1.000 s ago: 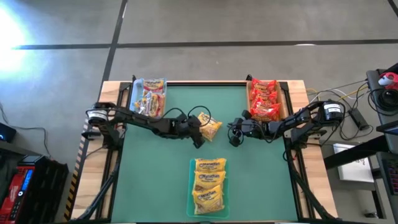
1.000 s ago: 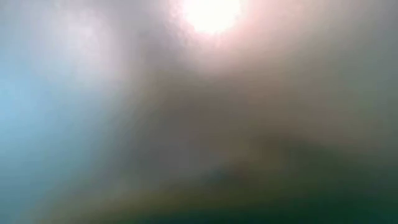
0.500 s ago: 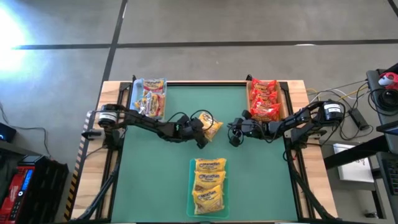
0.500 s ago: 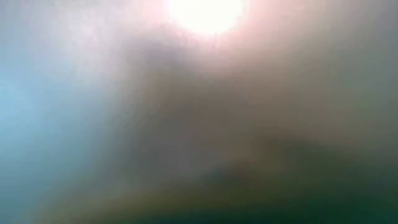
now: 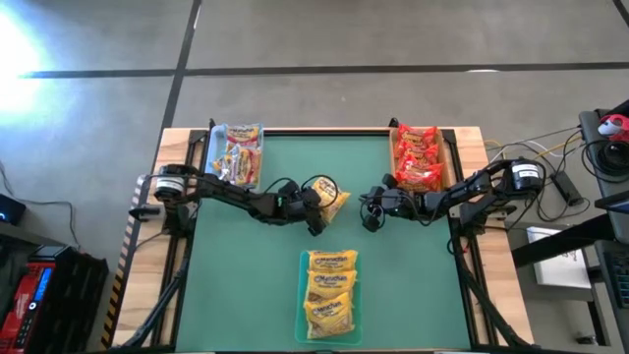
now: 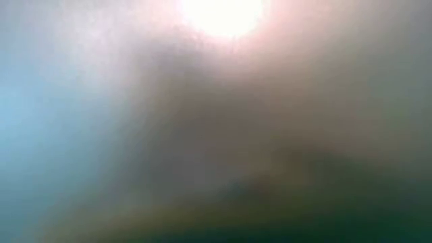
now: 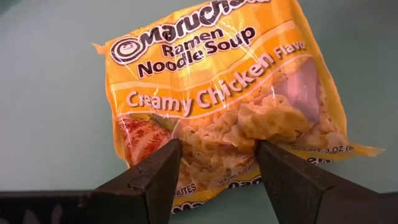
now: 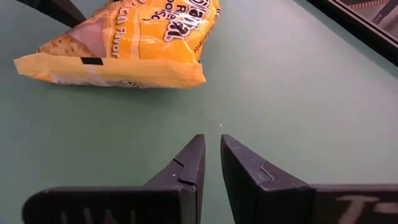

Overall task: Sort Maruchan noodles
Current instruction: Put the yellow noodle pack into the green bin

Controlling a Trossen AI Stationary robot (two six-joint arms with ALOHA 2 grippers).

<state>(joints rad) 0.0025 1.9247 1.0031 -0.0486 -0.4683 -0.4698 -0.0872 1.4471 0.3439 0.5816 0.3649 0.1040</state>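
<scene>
One yellow Maruchan packet (image 5: 332, 197) lies label-up on the green mat at the table's middle, also in the left wrist view (image 7: 217, 81) and the right wrist view (image 8: 124, 43). My left gripper (image 5: 316, 205) is open and slants down from the table's left. Its two fingers stand over the packet's near part (image 7: 217, 152). My right gripper (image 5: 370, 209) is shut, low over the mat (image 8: 210, 140), a little to the right of the packet and touching nothing. The low view is a blur. My left gripper's fingertips (image 7: 171, 152) stand apart over the packet's lower label edge (image 7: 214, 180), with crinkled noodle bulges showing between them. I cannot tell whether they touch the wrapper. The packet lies on the mat.
A light blue tray (image 5: 218, 147) at the far left holds mixed packets. A tan tray (image 5: 395, 157) at the far right holds red packets. A green tray (image 5: 303, 295) at the near middle holds yellow packets. Bare mat lies to the left and right of that tray.
My left gripper has come down toward the yellow packet, its fingers the same distance apart. The packet has stayed where it was.
</scene>
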